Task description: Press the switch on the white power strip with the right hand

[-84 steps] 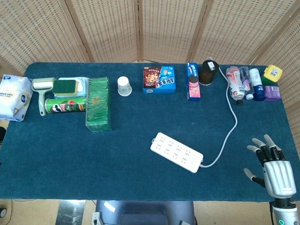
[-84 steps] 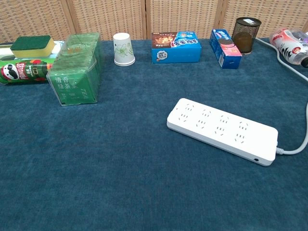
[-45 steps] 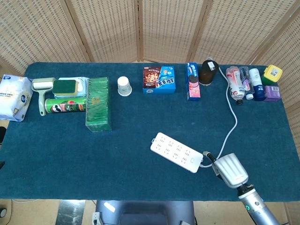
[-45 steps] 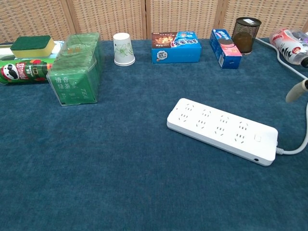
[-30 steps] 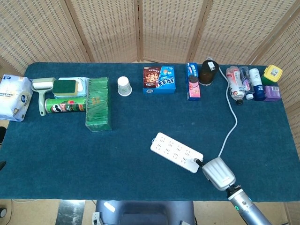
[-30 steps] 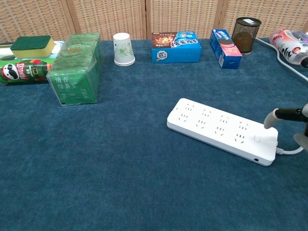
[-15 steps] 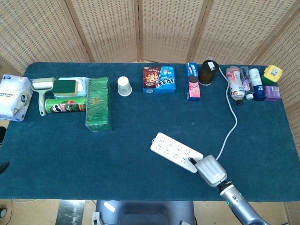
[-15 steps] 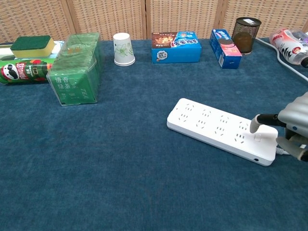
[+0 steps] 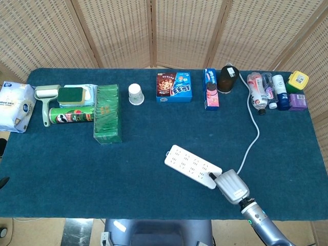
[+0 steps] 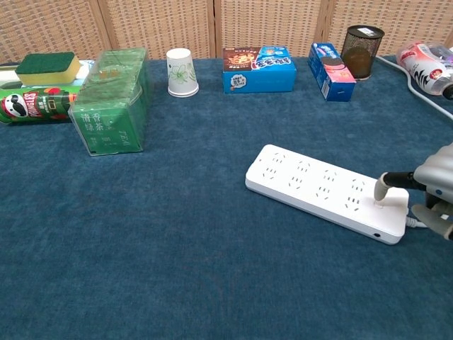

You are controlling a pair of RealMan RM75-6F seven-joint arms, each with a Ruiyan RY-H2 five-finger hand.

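The right hand (image 10: 433, 190) holds nothing, one extended fingertip (image 10: 380, 190) on the white power strip (image 10: 325, 192) switch (image 10: 379, 204); whether it has clicked cannot be told.

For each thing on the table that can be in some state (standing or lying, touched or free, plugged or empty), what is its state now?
power strip: lying flat, sockets empty, own cable attached.
switch: under a fingertip of the right hand.
paper cup: upside down, untouched.
chips can: lying on its side.
green box: closed, lying flat.
mesh cup: upright.
left hand: not in view.
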